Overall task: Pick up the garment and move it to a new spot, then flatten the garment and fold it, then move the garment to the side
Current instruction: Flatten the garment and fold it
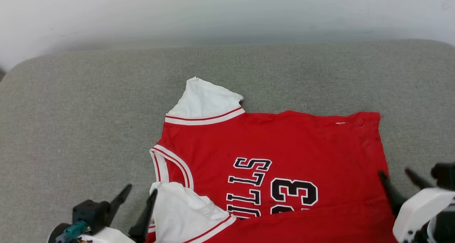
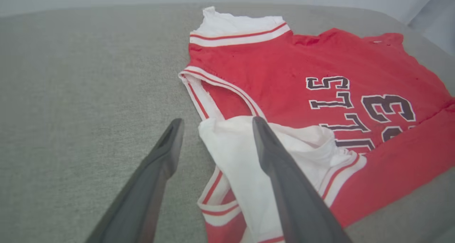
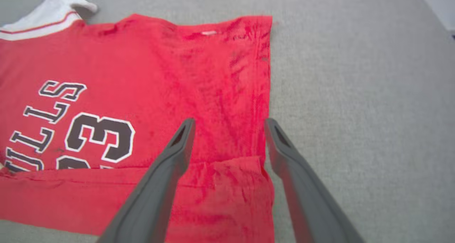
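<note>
Jaws on both arms stand wide apart, and neither has hold of anything.

The left gripper [image 1: 142, 189] sits at the neck end of the garment [image 1: 284, 140], a red jersey spread on a grey cushion [image 1: 89, 111]. In the left wrist view this gripper [image 2: 217, 120] straddles the cloth's edge. Its right finger is over the near sleeve [image 2: 241, 154], a white one doubled back onto the red body. Its left finger is over bare grey cushion just beside that sleeve. Straight ahead of the fingertips lies the striped collar [image 2: 213, 93], and beyond that the far sleeve [image 2: 238, 26] lies flat and points away. The black lettering [image 2: 334, 104] and the number 23 [image 2: 387, 109] lie ahead and to this gripper's right.

The right gripper [image 1: 394, 171] is at the opposite end, by the hem. In the right wrist view the gripper [image 3: 230, 120] also straddles an edge. Its left finger is over red cloth and its right finger is over cushion, with the hem line running away between the two. Under the fingers' lower part, a strip of the garment [image 3: 160, 76] is turned over onto itself as a fold [image 3: 220, 186] along the near side. The number sits to this gripper's left.

Whether either pair of fingertips touches the fabric or hangs just above it is hard to tell from these angles.
</note>
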`<state>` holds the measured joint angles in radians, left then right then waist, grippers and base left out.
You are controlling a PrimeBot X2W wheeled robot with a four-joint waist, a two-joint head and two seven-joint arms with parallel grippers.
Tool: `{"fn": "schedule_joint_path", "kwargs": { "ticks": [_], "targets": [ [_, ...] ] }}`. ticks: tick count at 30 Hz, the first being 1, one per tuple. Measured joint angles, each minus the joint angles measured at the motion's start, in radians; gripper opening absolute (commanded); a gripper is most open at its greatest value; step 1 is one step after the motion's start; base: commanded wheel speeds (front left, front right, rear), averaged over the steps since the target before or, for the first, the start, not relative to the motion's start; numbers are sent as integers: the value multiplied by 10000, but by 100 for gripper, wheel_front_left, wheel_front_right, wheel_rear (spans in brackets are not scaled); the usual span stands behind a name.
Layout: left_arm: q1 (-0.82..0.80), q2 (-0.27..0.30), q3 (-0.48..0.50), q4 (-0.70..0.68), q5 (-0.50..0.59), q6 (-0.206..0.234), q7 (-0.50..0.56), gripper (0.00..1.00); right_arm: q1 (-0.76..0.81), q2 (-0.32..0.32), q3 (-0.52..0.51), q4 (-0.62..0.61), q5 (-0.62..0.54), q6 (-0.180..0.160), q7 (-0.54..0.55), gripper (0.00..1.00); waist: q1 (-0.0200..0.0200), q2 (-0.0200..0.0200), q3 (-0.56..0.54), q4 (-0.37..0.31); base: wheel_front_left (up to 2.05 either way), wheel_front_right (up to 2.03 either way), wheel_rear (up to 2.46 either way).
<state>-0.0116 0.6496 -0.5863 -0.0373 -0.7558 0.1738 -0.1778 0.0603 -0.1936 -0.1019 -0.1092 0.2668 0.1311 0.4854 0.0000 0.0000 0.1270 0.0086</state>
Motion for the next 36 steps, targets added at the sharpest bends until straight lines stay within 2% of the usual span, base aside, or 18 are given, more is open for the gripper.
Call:
{"fn": "schedule_joint_path", "kwargs": {
  "ticks": [3,6,9,16,21,25,28,32,36],
  "targets": [
    [-93,-299,410,63,234,52,-639,100,-406,36,82,-167,-38,-2,-1072,100,0,0,-68,-47,0,0,0],
    [-137,-667,959,-98,748,35,-813,100,-455,36,359,-240,-159,-2,-2031,100,0,0,-122,-80,0,0,0],
    [-149,-1342,2033,-771,1618,-102,-825,100,-555,54,585,-303,-265,-2,-2941,100,0,0,-133,-103,0,0,0],
    [314,-2589,3680,-1452,3053,-1304,-846,100,-621,552,779,-380,-583,-2,-5074,100,0,0,-27,-262,0,0,0],
    [79,-2947,4328,-1300,3448,-2228,-851,100,-833,863,863,-364,-815,-2,-5937,100,0,0,169,-501,0,0,0],
    [-737,-2633,4610,-882,3045,-2721,-834,100,-997,965,855,-407,-1049,-2,-6092,100,0,0,501,-718,0,0,0],
    [-1750,-1741,4567,-742,2922,-2899,-326,100,-1173,991,901,-541,-1248,-2,-6090,100,0,0,876,-880,0,0,0],
    [-3474,-746,4406,-481,2151,-3007,660,100,-1456,1097,1012,-732,-1271,-2,-6199,100,1,0,1503,-1141,0,0,0],
    [-5104,614,3442,-25,1340,-3030,2194,100,-1664,1248,1244,-709,-1308,0,-6406,100,2,0,2158,-1497,0,0,0]
  ]
}}
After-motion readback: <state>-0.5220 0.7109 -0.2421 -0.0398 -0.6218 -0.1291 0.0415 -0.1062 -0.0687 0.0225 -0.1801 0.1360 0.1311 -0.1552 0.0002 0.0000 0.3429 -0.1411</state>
